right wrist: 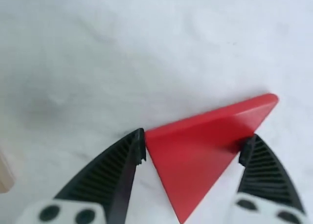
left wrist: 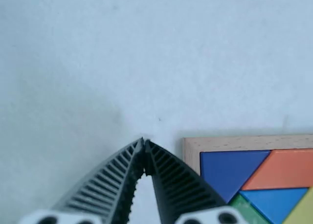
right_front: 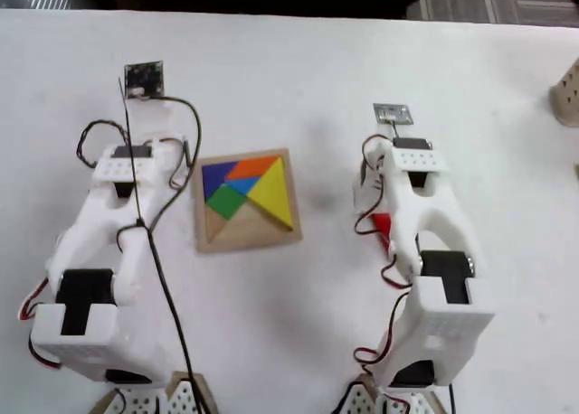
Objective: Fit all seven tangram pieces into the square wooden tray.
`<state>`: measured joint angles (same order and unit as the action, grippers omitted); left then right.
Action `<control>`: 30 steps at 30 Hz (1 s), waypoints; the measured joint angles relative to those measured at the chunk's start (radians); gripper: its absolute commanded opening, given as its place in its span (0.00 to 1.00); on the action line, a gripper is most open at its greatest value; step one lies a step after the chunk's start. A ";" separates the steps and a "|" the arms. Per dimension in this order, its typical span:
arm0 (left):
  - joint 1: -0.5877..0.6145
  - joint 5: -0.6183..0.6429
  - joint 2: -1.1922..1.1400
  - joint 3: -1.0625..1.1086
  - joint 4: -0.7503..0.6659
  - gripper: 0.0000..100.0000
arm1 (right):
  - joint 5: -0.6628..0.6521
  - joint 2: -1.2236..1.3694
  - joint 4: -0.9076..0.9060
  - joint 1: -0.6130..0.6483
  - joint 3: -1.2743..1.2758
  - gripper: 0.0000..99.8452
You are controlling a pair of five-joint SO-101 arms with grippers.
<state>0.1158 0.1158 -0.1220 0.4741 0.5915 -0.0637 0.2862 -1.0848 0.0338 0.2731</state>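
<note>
R gripper (right wrist: pixel 193 141): jaws spread, one tip each side of red triangle (right wrist: pixel 205 160), both at its edges. Triangle lies on table (right wrist: pixel 146 48) under R arm, right of tray (right_front: pixel 242 233), well apart. L gripper (left wrist: pixel 144 145): jaws pressed together, tip over table just left of tray's far-left corner. Pcs in tray: dk blue (right_front: pixel 215 177), orange (right_front: pixel 253 167), lt blue (right_front: pixel 240 186), green (right_front: pixel 224 202), yellow (right_front: pixel 270 195). Tray's near part is bare wood.
</note>
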 measured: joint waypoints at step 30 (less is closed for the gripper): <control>0.000 0.000 0.000 0.000 0.000 0.02 | -0.048 0.002 -0.121 -0.012 -0.101 0.25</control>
<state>0.1158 0.1158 -0.1220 0.4741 0.5915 -0.1112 0.2877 -1.2060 0.0215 0.1718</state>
